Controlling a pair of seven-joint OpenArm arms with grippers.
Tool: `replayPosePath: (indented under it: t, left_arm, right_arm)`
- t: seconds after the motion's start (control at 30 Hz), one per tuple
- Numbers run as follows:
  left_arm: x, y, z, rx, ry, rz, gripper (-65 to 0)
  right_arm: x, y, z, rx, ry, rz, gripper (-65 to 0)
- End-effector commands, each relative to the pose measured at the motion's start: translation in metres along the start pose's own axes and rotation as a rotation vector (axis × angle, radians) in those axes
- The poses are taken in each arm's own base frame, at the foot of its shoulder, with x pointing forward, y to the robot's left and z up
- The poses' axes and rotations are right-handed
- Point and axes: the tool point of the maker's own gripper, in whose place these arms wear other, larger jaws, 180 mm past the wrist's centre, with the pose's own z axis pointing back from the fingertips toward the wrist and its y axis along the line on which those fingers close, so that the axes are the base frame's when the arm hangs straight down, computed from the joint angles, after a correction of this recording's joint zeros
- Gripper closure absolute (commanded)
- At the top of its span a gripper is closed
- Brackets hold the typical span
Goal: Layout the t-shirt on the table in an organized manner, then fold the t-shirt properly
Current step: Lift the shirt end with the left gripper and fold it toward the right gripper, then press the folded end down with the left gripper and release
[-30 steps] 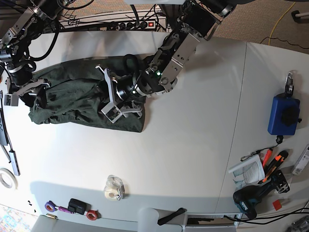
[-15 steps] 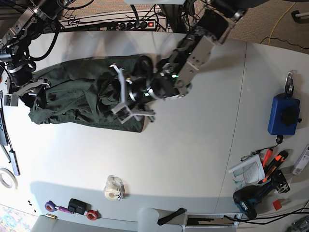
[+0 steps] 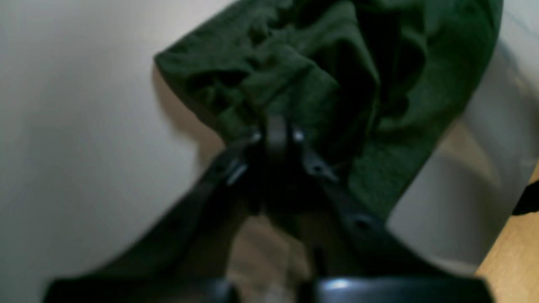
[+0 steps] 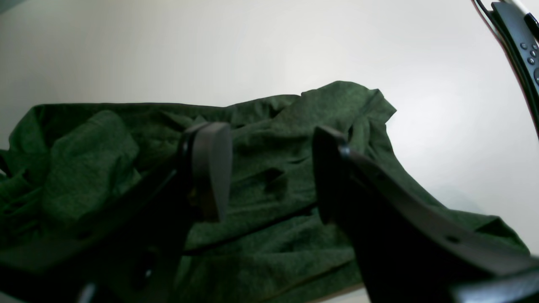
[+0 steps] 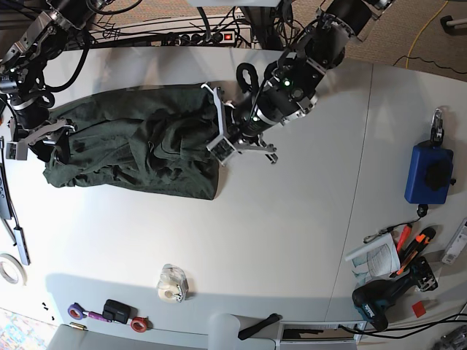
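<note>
Now t-shirt (image 3: 320,63) below empty left gripper (image 3: 276,132)

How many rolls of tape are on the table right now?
3: a white roll at the left edge, a purple roll and a red roll near the front-left. Clutter may hide others.

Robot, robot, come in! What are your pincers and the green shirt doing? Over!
Left pincer shut and empty above dark green knit t-shirt. Right pincer open over it. Shirt bunched on white table, not laid flat. Nothing blocking.

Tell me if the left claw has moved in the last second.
Yes. In the base view the left claw went right and up, from mid-shirt to the t-shirt's right edge, nearer the table's seam.
</note>
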Motion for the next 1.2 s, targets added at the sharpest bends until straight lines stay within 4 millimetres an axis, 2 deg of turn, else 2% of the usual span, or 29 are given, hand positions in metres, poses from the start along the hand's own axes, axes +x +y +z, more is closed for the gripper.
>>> replayPosePath:
  t: [0.0,0.13,0.27,0.3,0.4,0.43,0.47,0.63,0.9,1.0,1.07,1.1,1.17]
  left_arm:
    - [0.018,0.004,0.002,0.013,-0.057,-0.013,0.0]
    - [0.012,0.022,0.002,0.112,-0.032,-0.011,0.0]
    - [0.007,0.013,0.000,0.059,-0.008,0.012,0.0]
    - [0.008,0.008,0.000,0.031,-0.017,0.013,-2.9]
    - [0.019,-0.001,0.000,-0.021,-0.066,0.036,-27.0]
    - [0.021,-0.002,-0.001,-0.026,-0.072,0.041,-31.2]
    - [0.023,-0.003,-0.001,-0.031,-0.077,0.047,-32.1]
    - [0.032,-0.020,-0.004,-0.105,-0.104,0.108,-32.0]
    - [0.014,-0.024,-0.023,-0.105,-0.059,0.129,-32.0]
    - [0.016,-0.023,-0.024,-0.091,-0.063,0.114,-31.9]
    - [0.020,-0.023,-0.025,-0.092,-0.072,0.114,-28.5]
    - [0.023,-0.024,-0.025,-0.094,-0.080,0.116,-24.3]
    - [0.029,-0.025,-0.026,-0.097,-0.096,0.120,-11.0]
  right_arm:
    - [0.020,-0.003,0.003,-0.003,-0.061,0.015,-30.9]
    - [0.020,-0.003,0.003,-0.003,-0.061,0.015,-30.9]
    - [0.020,-0.003,0.003,-0.003,-0.062,0.015,-30.9]
    - [0.020,-0.003,0.003,-0.003,-0.062,0.016,-30.9]
    - [0.020,-0.002,0.003,-0.002,-0.064,0.014,-30.9]
    - [0.020,-0.002,0.003,-0.002,-0.063,0.014,-30.9]
    - [0.020,-0.002,0.003,-0.002,-0.063,0.014,-30.9]
    - [0.020,-0.002,0.003,-0.002,-0.063,0.014,-30.9]
    - [0.020,-0.002,0.003,-0.002,-0.063,0.014,-30.9]
    - [0.020,-0.002,0.003,-0.001,-0.063,0.015,-30.9]
    - [0.020,-0.002,0.003,-0.001,-0.063,0.015,-30.9]
    - [0.020,-0.002,0.003,-0.001,-0.064,0.014,-30.9]
    - [0.020,-0.002,0.003,-0.001,-0.064,0.015,-30.9]
